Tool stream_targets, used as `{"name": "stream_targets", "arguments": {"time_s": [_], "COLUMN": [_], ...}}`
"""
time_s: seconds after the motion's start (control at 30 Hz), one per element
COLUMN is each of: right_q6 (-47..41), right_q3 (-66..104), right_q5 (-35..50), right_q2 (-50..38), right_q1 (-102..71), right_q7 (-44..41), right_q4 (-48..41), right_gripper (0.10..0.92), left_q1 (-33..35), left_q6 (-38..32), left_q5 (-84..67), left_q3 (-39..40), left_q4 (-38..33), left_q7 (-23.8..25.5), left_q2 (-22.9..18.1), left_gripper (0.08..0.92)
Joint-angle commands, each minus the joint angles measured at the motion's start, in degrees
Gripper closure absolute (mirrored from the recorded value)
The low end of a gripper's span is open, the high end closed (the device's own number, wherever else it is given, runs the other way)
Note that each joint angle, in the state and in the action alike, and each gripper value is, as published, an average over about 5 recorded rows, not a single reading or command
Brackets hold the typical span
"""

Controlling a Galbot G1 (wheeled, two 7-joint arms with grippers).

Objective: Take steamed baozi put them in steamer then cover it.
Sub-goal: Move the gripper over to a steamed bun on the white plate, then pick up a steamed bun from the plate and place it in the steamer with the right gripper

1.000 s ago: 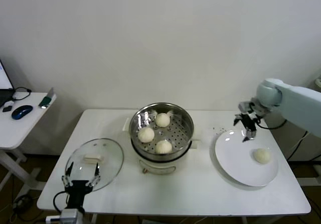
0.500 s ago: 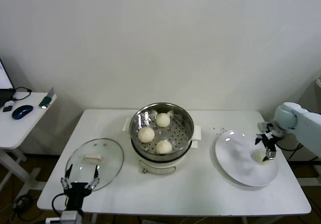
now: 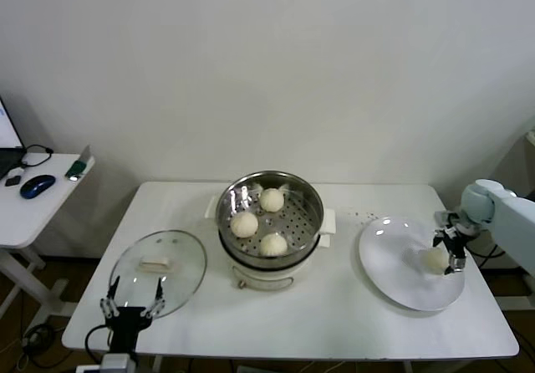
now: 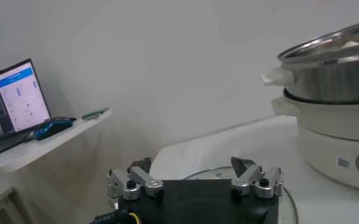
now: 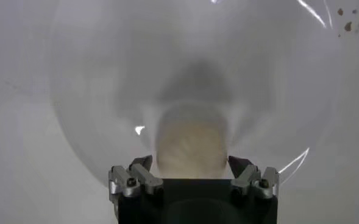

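Over the white plate (image 3: 393, 277) at the table's (image 3: 334, 327) right end, the right gripper (image 3: 447, 254) has come down from above the plate's far rim, where it hung a second ago, to the last steamed baozi (image 3: 435, 258). Its jaws stand wide, one on each side of the bun, and nothing shows them pressing it yet. In the right wrist view the bun (image 5: 191, 149) sits between the two fingers (image 5: 133, 179), its near side cut off by the gripper body.

Nothing else has moved. The left gripper (image 3: 132, 302) waits at the table's near left edge, jaws wide and empty, just short of the cover (image 3: 157, 260), whose near rim it partly hides.

Count: four steamed baozi in all, three on the perforated tray of the steamer (image 3: 269, 218) at the table's middle and one on the plate; one steamer, one cover lying flat on the table left of it, one plate.
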Motion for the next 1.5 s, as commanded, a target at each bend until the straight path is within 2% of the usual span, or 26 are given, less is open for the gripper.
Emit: {"name": "stream_targets", "arguments": {"time_s": [0.03, 0.27, 0.47, 0.77, 0.9, 1.0, 1.3, 1.5], "right_q6": [0.99, -0.2, -3.26, -8.5, -12.41, -13.7, -14.82, -16.82], "right_q3": [1.78, 0.36, -6.28, -29.49, -35.85, -39.1, -49.35, -50.64], "right_q5": [-1.43, 0.73, 9.67, 34.86, 49.1, 55.6, 63.67, 65.26], "right_q2": [1.7, 0.98, 0.36, 9.85, 15.4, 19.11, 30.67, 34.31], "right_q1": [-1.41, -0.17, 7.02, 32.62, 40.36, 43.74, 50.05, 49.28], "right_q7": [0.12, -0.14, 0.7, 3.76, 6.13, 7.23, 7.45, 9.57], "right_q4": [-2.67, -1.23, 0.61, 1.48, 2.91, 4.22, 7.76, 12.23], "right_gripper": [0.208, 0.298, 0.348, 0.355, 0.355, 0.355, 0.349, 0.347], "left_q1": [0.21, 0.04, 0.73, 1.39, 1.93, 2.4, 0.65, -0.79], "left_q6": [0.15, 0.34, 0.13, 0.39, 0.12, -0.02, 0.52, 0.74], "left_q5": [-0.07, -0.18, -0.3, 0.47, 1.13, 1.45, 2.36, 2.65], "left_q3": [0.18, 0.63, 0.23, 1.28, 2.25, 3.17, 6.5, 7.98], "left_q4": [-0.4, -0.97, -1.16, -2.35, -2.68, -2.82, -3.14, -3.13], "left_q7": [0.0, -0.06, -0.07, -0.08, -0.09, -0.11, -0.44, -0.62], "left_q2": [-0.13, -0.66, -0.66, -1.1, -1.64, -1.92, -2.48, -2.74], "left_gripper": [0.177, 0.177, 0.177, 0.177, 0.177, 0.177, 0.177, 0.177]}}
